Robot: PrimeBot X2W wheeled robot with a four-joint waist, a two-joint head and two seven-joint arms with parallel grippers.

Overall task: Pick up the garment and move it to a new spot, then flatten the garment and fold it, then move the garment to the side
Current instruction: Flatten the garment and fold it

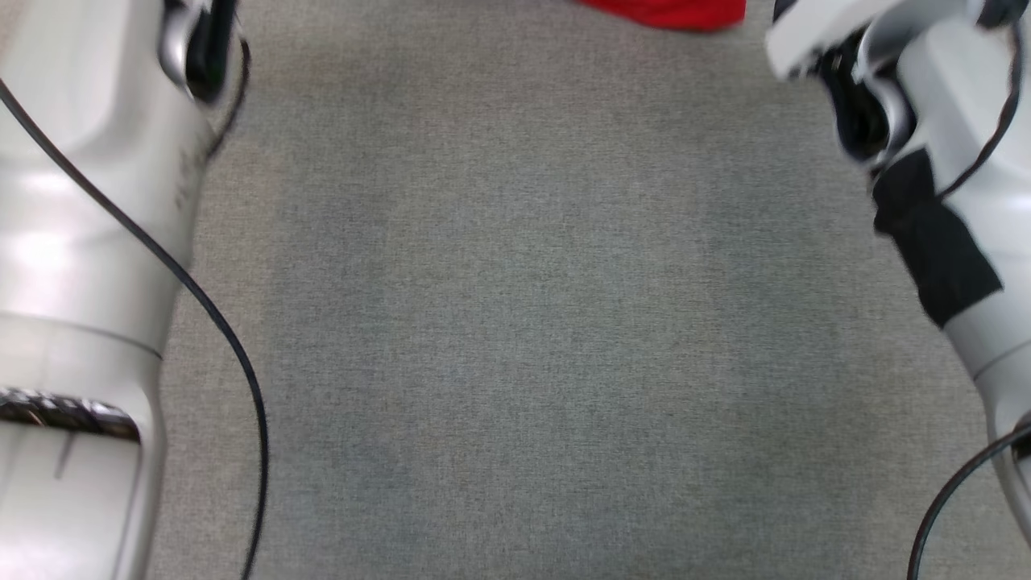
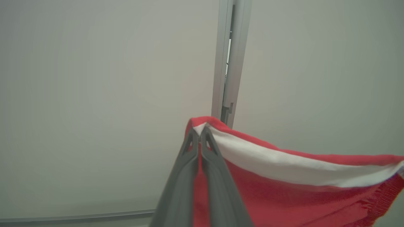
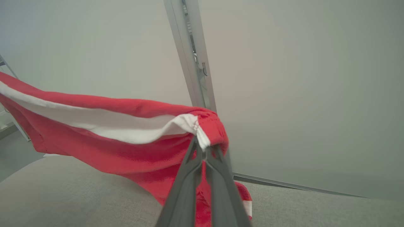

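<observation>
Garment (image 3: pixel 94 126): red knit with one white band along its upper edge.

Location: lifted and stretched between our two grippers, above the far side of the grey table (image 1: pixel 515 322). In the head view a red scrap of it shows at the top edge. In the right wrist view its lower part seems to trail down onto the table.

Left gripper (image 2: pixel 199 130): fingers pressed together on one top corner, the white band's end pinched between them.

Right gripper (image 3: pixel 202 145): fingers pressed together on the other top corner, where the white band ends.

Forearms (image 1: pixel 80 242): raised at either side of the head view, the right one blurred.

Backdrop: pale wall with a grey post (image 2: pixel 230 63) behind the cloth.

Progress, as we judge it:
- Pick-up: done, since both corners are held and the top edge hangs nearly taut.
- Move to a new spot: in hand, since the garment is not yet laid down.
- Flattening: not begun.
- Folding: not begun.
- Move to the side: not begun.

We reckon the task is in its first part, with most of it left.
</observation>
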